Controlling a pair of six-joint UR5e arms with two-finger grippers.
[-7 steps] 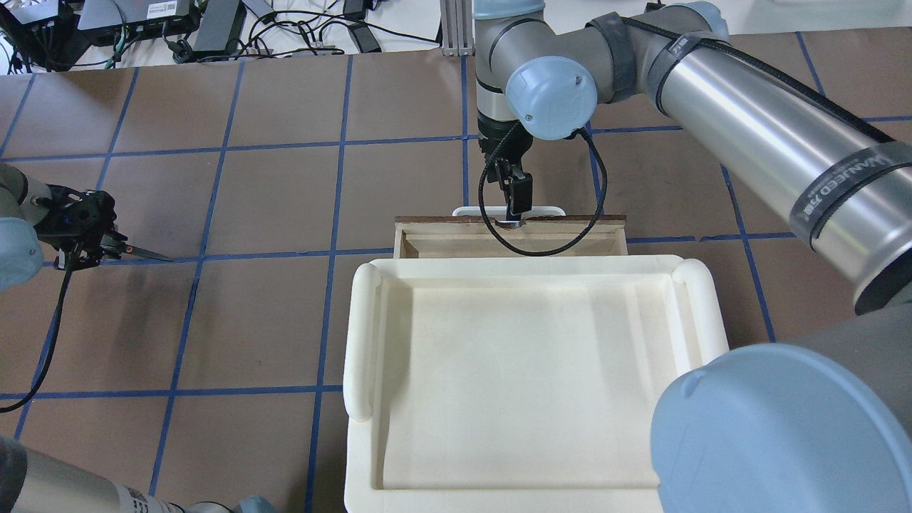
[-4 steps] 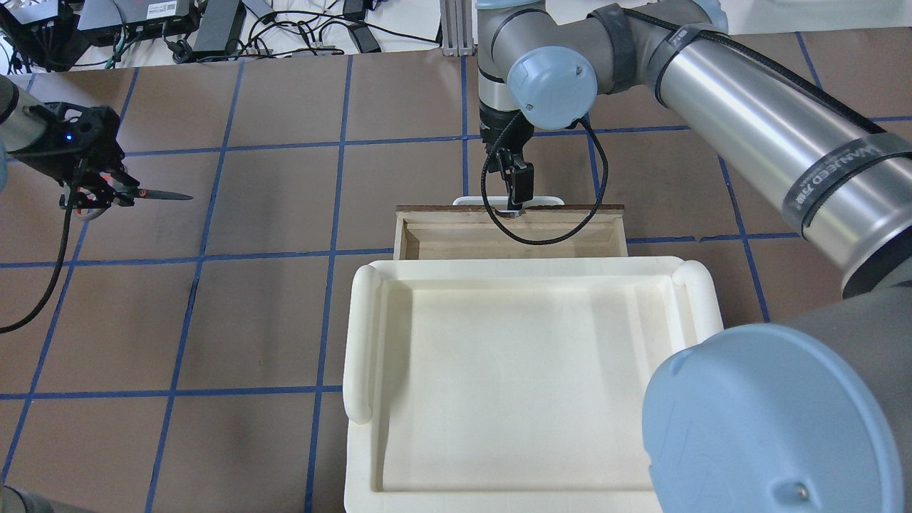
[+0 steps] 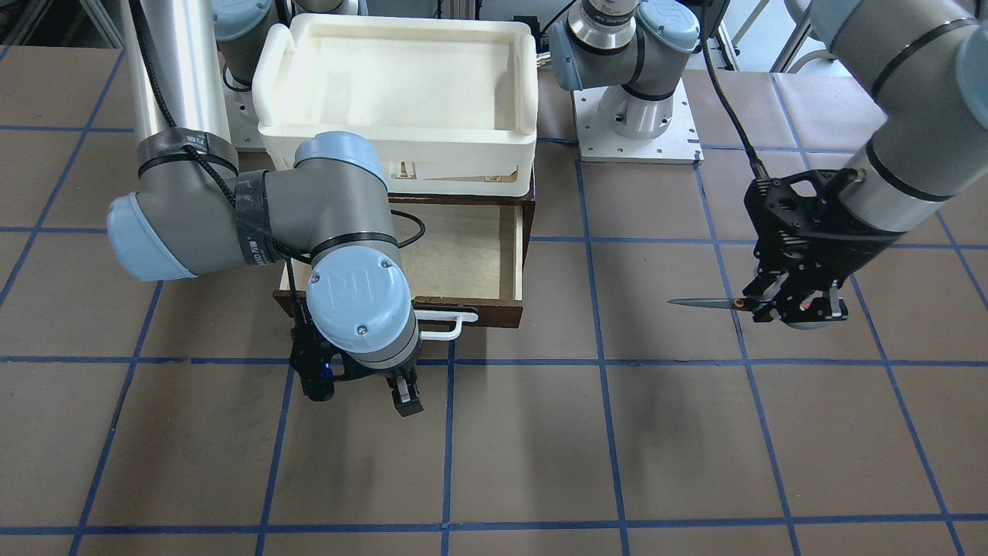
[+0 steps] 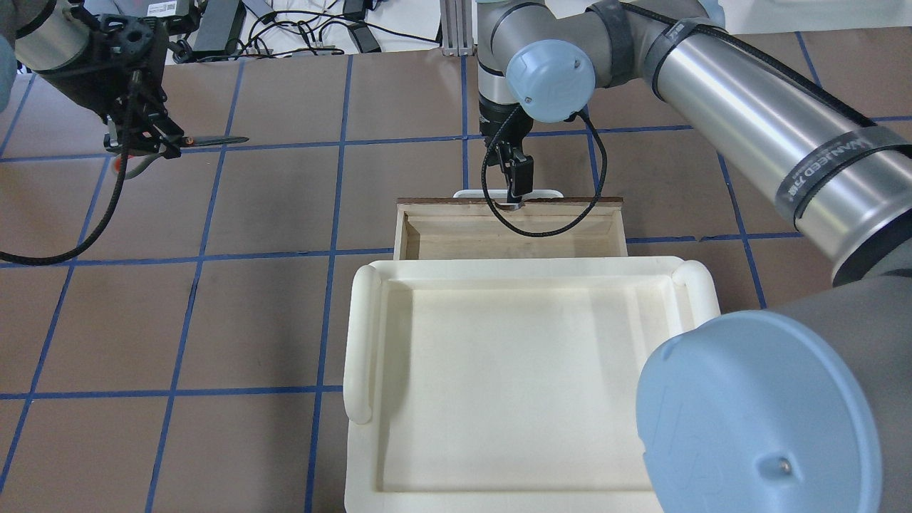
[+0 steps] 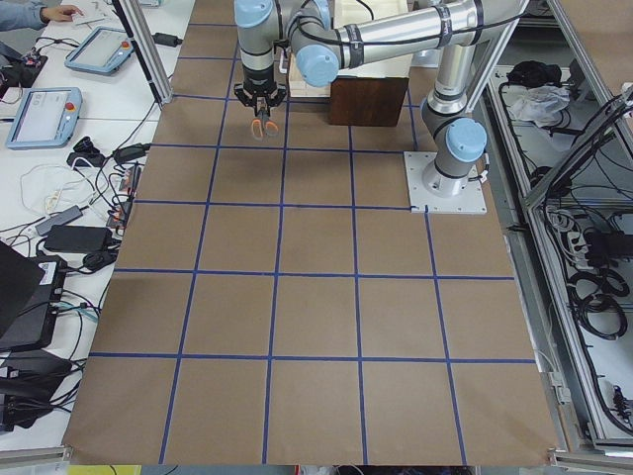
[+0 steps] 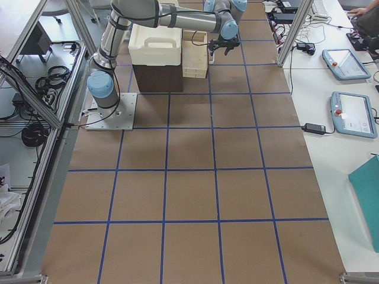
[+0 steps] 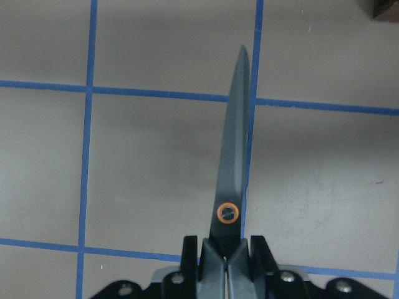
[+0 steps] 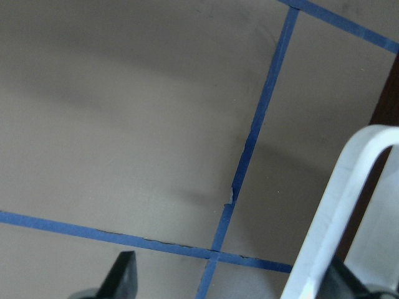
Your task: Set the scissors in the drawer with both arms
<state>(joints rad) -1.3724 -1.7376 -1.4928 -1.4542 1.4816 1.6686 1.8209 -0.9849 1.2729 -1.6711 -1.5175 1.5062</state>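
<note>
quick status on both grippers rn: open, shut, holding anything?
Left gripper: shut on the scissors, blades pointing out ahead.
Right gripper: open, jaws wide apart, white drawer handle beside one finger, not clamped.

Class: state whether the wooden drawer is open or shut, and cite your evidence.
Open: the drawer juts out beneath the foam tray, its pale plywood floor exposed.
</note>
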